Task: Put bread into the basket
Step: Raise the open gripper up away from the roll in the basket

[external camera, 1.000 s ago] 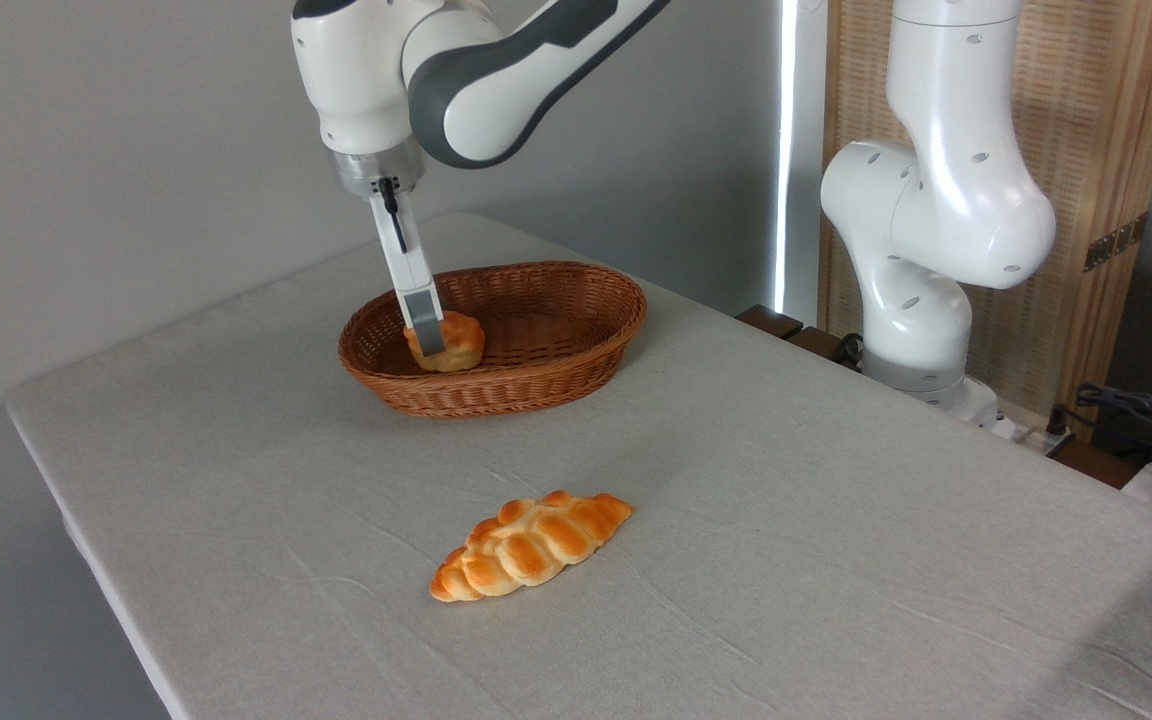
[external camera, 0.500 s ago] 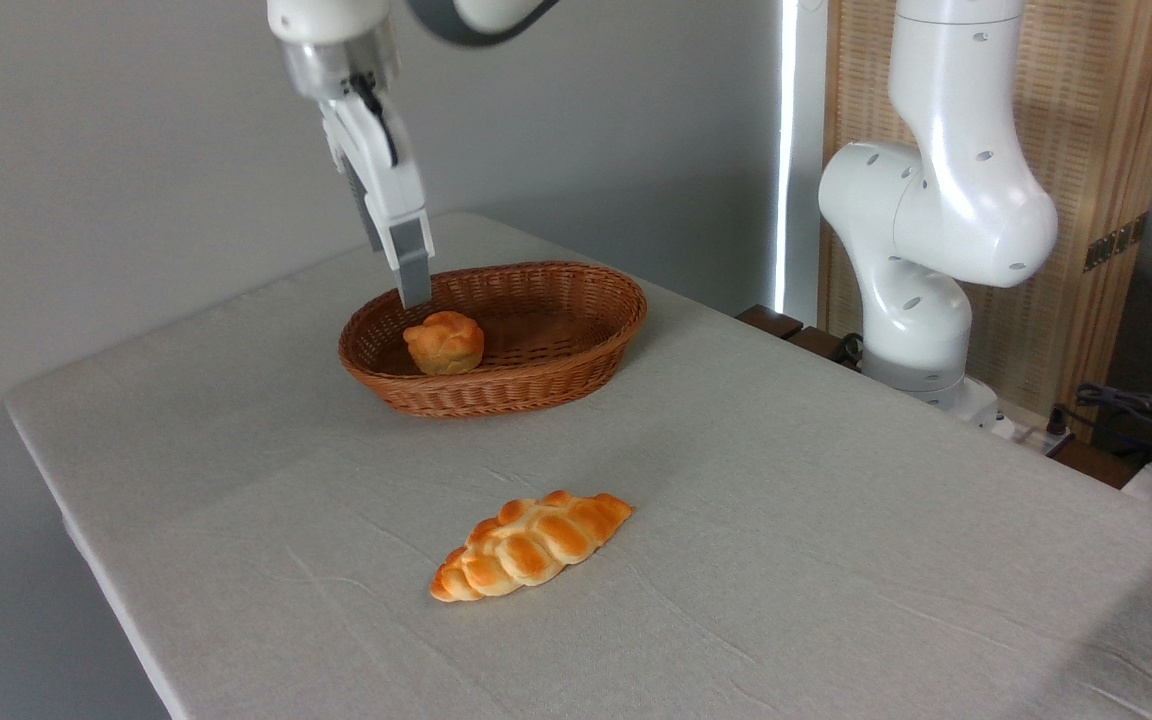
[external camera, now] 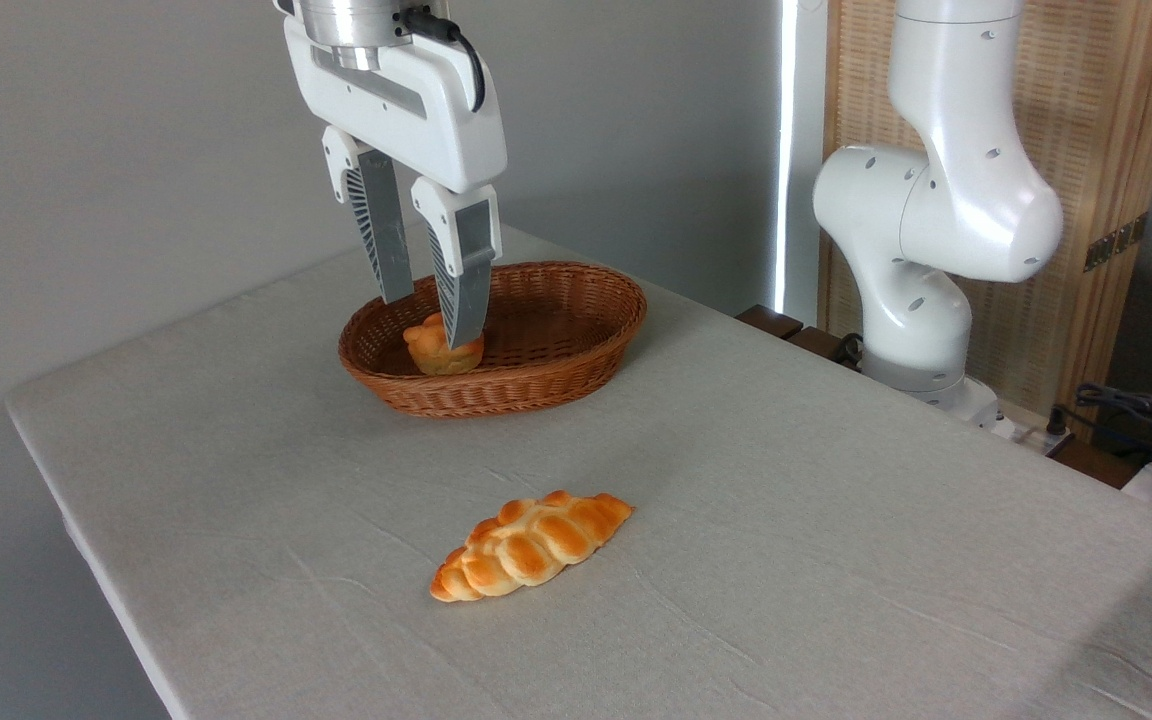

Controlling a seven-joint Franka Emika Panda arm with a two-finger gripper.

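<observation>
Camera view, near to far: a braided loaf point(external camera: 532, 543) lies on the counter point(external camera: 836, 560); beyond, the bread point(external camera: 433, 350) sits inside the basket point(external camera: 576, 345). The gripper point(external camera: 430, 320) hangs above with jaws apart and empty. Lift up and sideways, clear of the rim.

Golden-orange glossy bread point(external camera: 433, 350) sits in the brown woven basket point(external camera: 556, 370), and at six o'clock from it an orange-and-cream braided loaf point(external camera: 529, 545) lies on pale grey cloth point(external camera: 786, 500).
</observation>
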